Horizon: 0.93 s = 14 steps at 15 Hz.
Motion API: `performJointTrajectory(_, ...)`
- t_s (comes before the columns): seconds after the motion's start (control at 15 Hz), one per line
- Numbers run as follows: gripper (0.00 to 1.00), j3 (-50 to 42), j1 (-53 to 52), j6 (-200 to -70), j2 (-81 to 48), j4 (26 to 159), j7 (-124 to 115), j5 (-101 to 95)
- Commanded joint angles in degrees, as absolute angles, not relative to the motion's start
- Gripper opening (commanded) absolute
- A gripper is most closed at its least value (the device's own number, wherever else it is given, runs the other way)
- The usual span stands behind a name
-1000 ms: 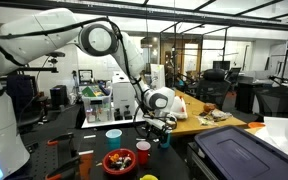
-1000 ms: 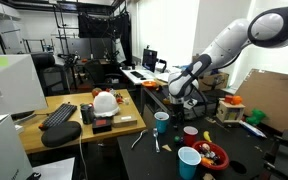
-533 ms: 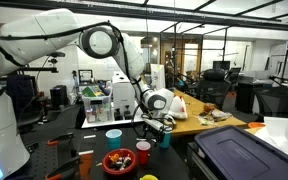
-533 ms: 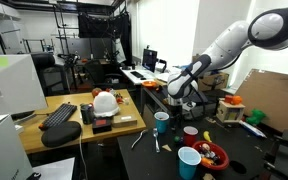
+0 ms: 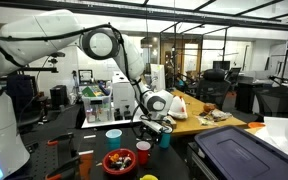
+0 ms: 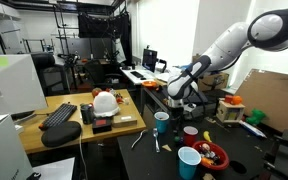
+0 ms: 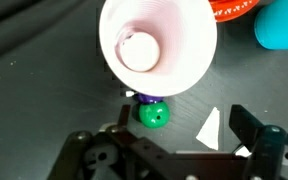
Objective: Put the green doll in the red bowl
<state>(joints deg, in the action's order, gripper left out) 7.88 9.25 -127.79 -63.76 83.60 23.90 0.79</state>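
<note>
Drifting slowly is all the claw (image 5: 156, 124) has done over the last second: in both exterior views the arm keeps nearly the same bent pose above the cups, with only a slight shift and tilt of the claw. I read that as a slow move to line up. The grasp has not begun, so the whole task is still ahead.

In the wrist view the claw (image 7: 164, 135) is spread wide and holds nothing. Its dark fingers frame the bottom of the picture. The doll (image 7: 151, 113) lies on the table (image 7: 34, 90) just ahead of the claw, between the finger lines and a little toward the left-hand finger. It is small but can be made out in the second exterior view.

The doll is a small round glossy green ball with a purple bit on its far side. It touches or nearly touches a pale cup (image 7: 159, 45) straight ahead. That cup is smooth, flared and pinkish white inside.

Beyond the cup and off to the right sits the bowl (image 7: 234, 8), red and shallow, with a blue cup (image 7: 281, 25) beside it. A white triangular scrap (image 7: 210, 125) lies by the right-hand finger. The table is dark and matte.

The doll looks slick and apt to roll against the cup.
</note>
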Motion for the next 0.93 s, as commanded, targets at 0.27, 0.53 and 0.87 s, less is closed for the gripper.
performJointTrajectory(0.27, 1.0, 7.3, 7.6, -127.9, -64.0, 84.1, 26.8, -1.5)
performJointTrajectory(0.53, 1.0, 6.3, 5.6, -129.5, -64.4, 84.8, 26.3, -4.7)
performJointTrajectory(0.87, 1.0, 5.2, 3.4, -131.8, -65.5, 84.7, 25.4, -7.8)
